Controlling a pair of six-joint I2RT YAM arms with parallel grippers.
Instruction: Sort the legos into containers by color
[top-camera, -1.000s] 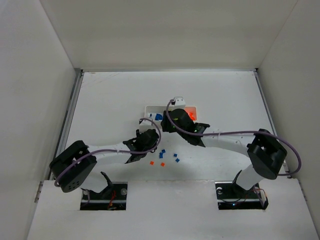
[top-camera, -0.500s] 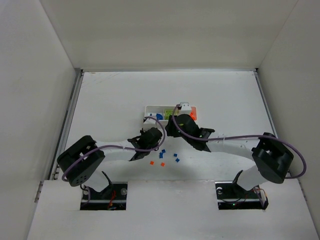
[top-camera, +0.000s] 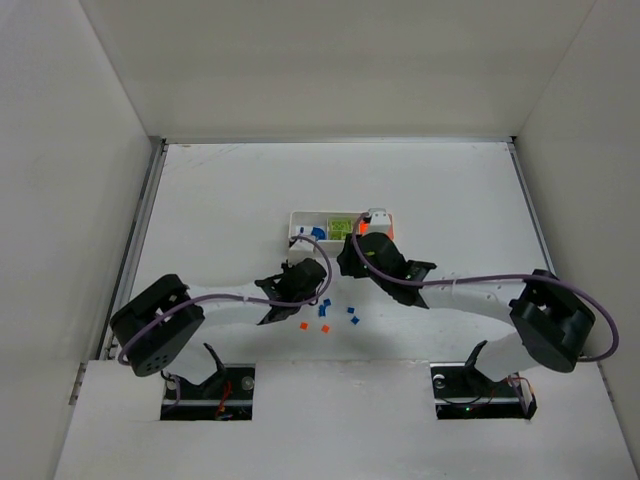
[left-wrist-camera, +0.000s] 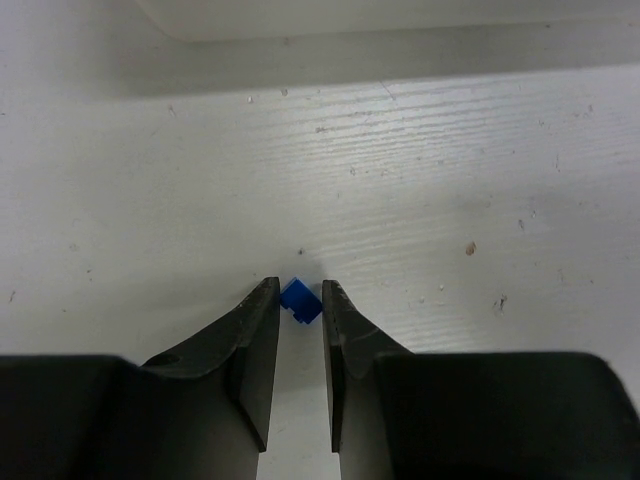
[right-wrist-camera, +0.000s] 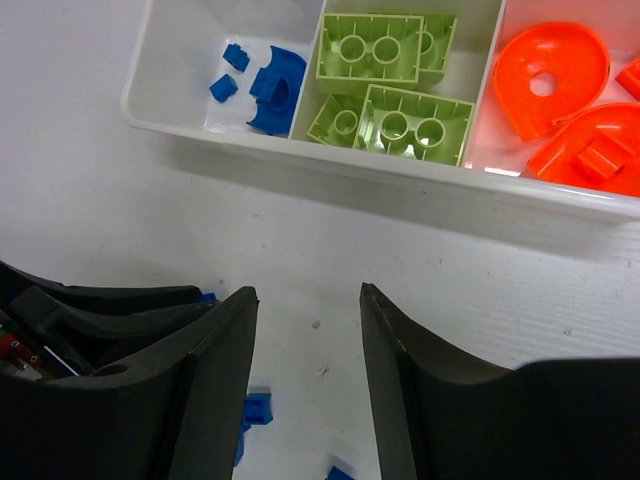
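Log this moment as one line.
left gripper: jaws flanking blue lego, grip unclear | right gripper: open, empty, near tray | loose legos on table

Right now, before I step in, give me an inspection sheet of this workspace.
Surface: white table, scuffed and speckled.
Job's things: white tray holds blue legos, green legos and orange legos in separate compartments; loose pieces, blue and orange, lie on the table between the arms.
Clutter: nothing seen.
Grippers: left gripper, fingers flank a blue piece at their tips, grip uncertain; right gripper open, empty, near the tray.
Cables: purple cable along each arm.
Surroundings: white walls on three sides.
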